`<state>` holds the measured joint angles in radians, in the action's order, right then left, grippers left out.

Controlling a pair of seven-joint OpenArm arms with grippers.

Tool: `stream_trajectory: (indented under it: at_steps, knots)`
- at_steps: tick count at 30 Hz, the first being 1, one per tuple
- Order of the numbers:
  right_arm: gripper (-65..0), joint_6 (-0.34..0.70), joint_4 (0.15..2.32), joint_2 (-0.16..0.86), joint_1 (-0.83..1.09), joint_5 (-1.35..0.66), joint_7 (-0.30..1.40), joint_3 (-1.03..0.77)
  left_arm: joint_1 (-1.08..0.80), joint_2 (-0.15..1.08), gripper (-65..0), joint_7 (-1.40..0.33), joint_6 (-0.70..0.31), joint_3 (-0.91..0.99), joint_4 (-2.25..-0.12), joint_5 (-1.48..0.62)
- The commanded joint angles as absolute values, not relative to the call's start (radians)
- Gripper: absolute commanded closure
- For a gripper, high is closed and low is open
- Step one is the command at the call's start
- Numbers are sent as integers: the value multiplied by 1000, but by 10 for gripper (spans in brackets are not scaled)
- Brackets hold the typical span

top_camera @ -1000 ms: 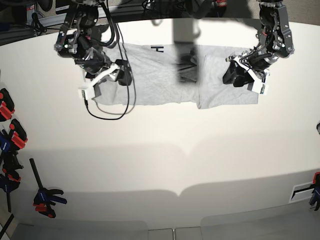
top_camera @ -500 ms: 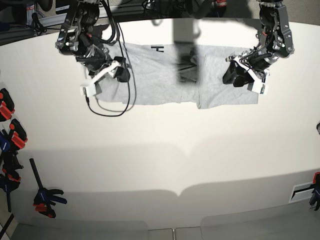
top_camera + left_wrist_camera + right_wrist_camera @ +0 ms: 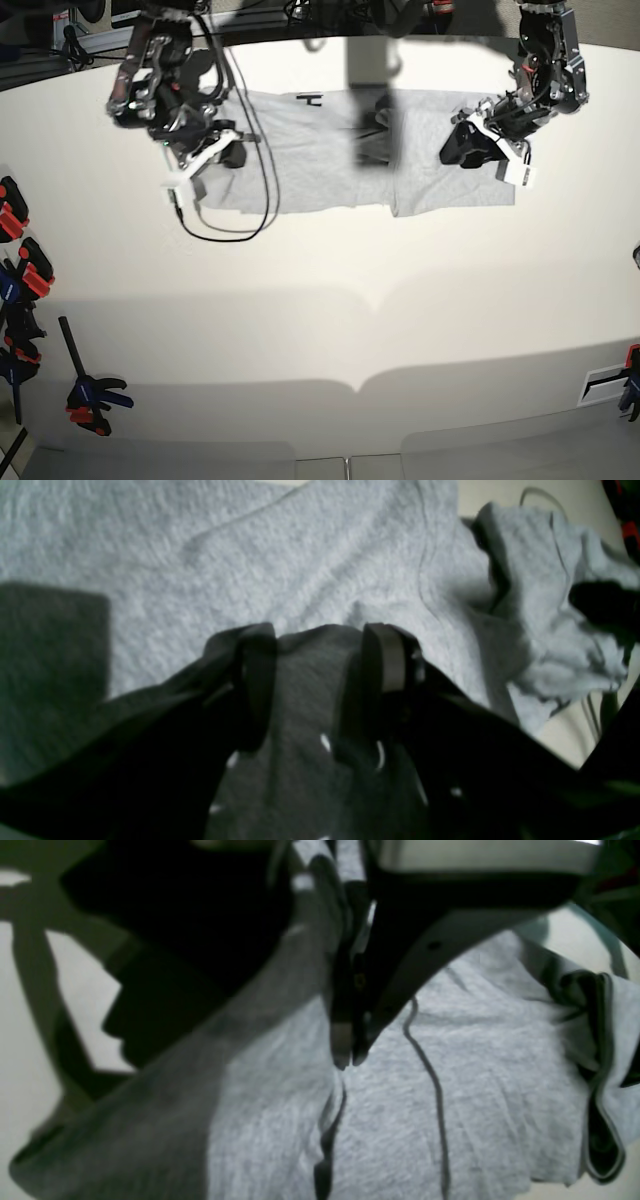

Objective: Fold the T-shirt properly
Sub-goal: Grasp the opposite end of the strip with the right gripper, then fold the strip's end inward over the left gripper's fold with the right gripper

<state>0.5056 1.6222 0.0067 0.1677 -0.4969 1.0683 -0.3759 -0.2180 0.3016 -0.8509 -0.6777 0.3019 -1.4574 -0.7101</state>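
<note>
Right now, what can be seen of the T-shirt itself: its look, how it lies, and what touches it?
The T-shirt is light heather-grey knit, looking like soft cotton, spread wide and mostly flat at the table's far side, plain side up. A bit of black lettering peeks out at its far edge. It is wrinkled and bunched mid-width. The right gripper has its jaws shut on a lifted fold at one end. The left gripper, jaws parted, presses on the fabric at the other end.

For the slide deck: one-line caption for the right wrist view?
Right gripper shut on a raised fold of the grey T-shirt spread across the white table.
</note>
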Motion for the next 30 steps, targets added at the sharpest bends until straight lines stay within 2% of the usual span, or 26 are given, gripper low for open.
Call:
stream_trajectory:
  at_steps: [1, 6, 11, 14, 21, 26, 30]
  knots:
    - [0, 513, 1634, 24, 154, -490, 1060, -381, -216, 311, -260, -867, -673, 304, -1468, -702]
    - [0, 512, 1637, 67, 146, -490, 1060, -381, -216, 310, -260, -891, -688, 304, -1469, -808]
    - [0, 501, 1711, 80, 146, -496, 1075, -380, -215, 302, -260, -891, -698, 304, -1469, -821]
    - [0, 498, 1789, 78, 146, -577, 1116, -379, -215, 267, -260, -890, -698, 304, -1469, -820]
    - [0, 499, 1950, 3, 146, -666, 1192, -379, -213, 180, -260, -890, -698, 304, -1469, -748]
    - [0, 500, 1987, -58, 138, -679, 1201, -367, -213, 163, -260, -890, -698, 304, -1469, -749]
    - [0, 500, 1987, -61, 122, -718, 1219, -287, -213, 161, -260, -890, -698, 297, -1469, -748]
